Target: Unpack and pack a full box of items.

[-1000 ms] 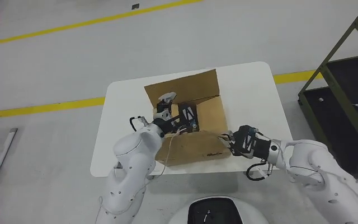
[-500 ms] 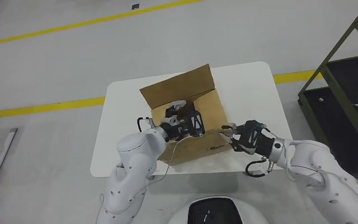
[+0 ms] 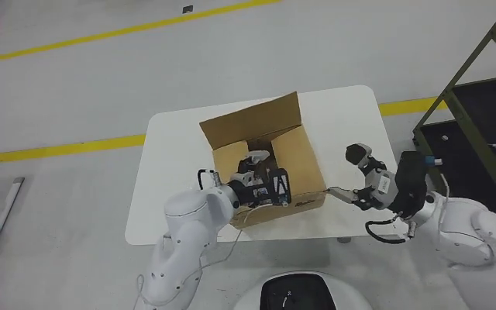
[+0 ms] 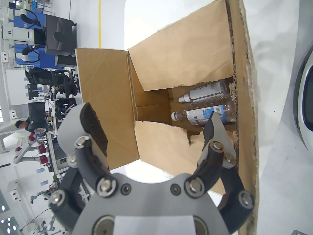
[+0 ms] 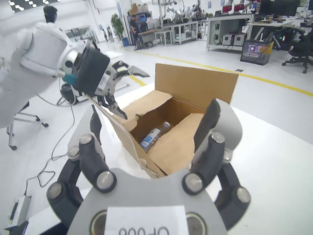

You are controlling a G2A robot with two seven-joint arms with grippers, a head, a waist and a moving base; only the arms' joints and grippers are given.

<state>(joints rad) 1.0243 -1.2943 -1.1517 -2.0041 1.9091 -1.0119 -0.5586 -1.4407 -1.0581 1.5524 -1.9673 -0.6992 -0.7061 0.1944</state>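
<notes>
Low in the frame's centre, our left tool (image 4: 149, 112) hangs released over the cardboard box (image 3: 298, 159), above its near flap. At centre right, our right tool (image 5: 154, 108) gapes empty just beside the box. Two bottles (image 4: 205, 116) lie inside, mid-bench (image 3: 170, 178).

Box: a brown corrugated cardboard box (image 4: 181, 57) stands open on the white rounded worktop (image 4: 151, 8), with one flap torn.
Bottles: a clear plastic bottle with a white label (image 4: 204, 92) and a clear plastic bottle with a blue-and-white label (image 4: 200, 116) lie side by side inside, their caps pointing the same way.
Gripper: the left gripper (image 4: 151, 118) hangs over the opening, fingers wide apart.
</notes>
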